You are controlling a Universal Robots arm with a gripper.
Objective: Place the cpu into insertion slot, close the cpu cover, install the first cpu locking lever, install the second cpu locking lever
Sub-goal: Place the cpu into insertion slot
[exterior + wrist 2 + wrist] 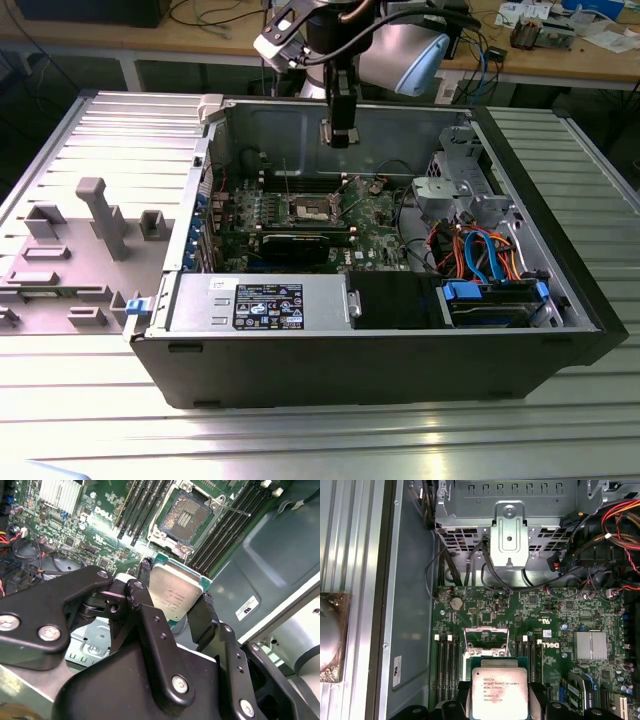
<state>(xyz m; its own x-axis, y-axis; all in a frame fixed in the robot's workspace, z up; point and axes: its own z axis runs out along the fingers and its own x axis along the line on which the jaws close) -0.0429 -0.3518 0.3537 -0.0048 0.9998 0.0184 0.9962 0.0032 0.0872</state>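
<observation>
Up above the open computer case (350, 360), in the exterior view, the arm hangs down with its claw (340, 135) over the green circuit board (375, 215). The case lies on a ribbed metal tabletop (300, 440). The insertion slot (310, 208) is a small shiny square in the middle of the board, below the claw and apart from it. A grey box with a label (262, 303) sits along the near side of the case. Blue and orange wires (480, 255) bunch up at the exterior view's right. A grey plastic tray (80, 250) lies on the tabletop at the exterior view's left. In the second wrist view, the black claw (175, 587) is clamped on the cpu (172, 600), with one finger on each side. The cpu has a silver top and a green rim, and it is up in the air, not in the slot. The insertion slot (187, 515) shows its dark middle. Long black memory slots (142, 505) run on both sides of it, and a thin metal lever (235, 510) sticks out beside it. In the first wrist view, the cpu (499, 692) sits between the fingers (537, 702), and the cpu cover (486, 639) stands open just past it.
</observation>
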